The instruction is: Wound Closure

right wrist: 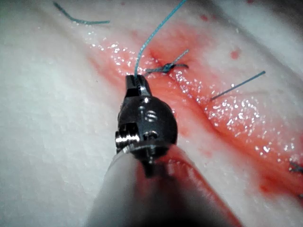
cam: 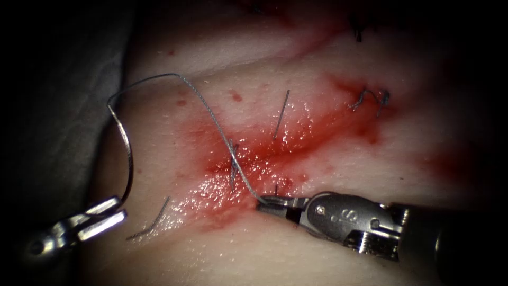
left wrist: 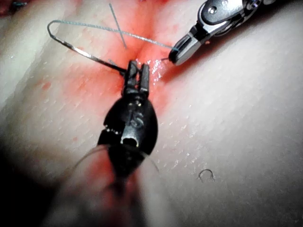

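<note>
My left tool (cam: 108, 216) clamped the curved steel needle (cam: 126, 153) near its tip, clear of the pale tissue (cam: 328, 254); my right tool (cam: 275, 204) gripped the thin grey thread (cam: 211, 116) beside the knot (cam: 233, 159). A hard tug risked tearing it.

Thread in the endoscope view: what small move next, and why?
Probably the right tool should ease the thread taut, away from the cut: it grips the thread beside the cut, which arcs slack to the needle, held off the tissue by the left tool.
</note>
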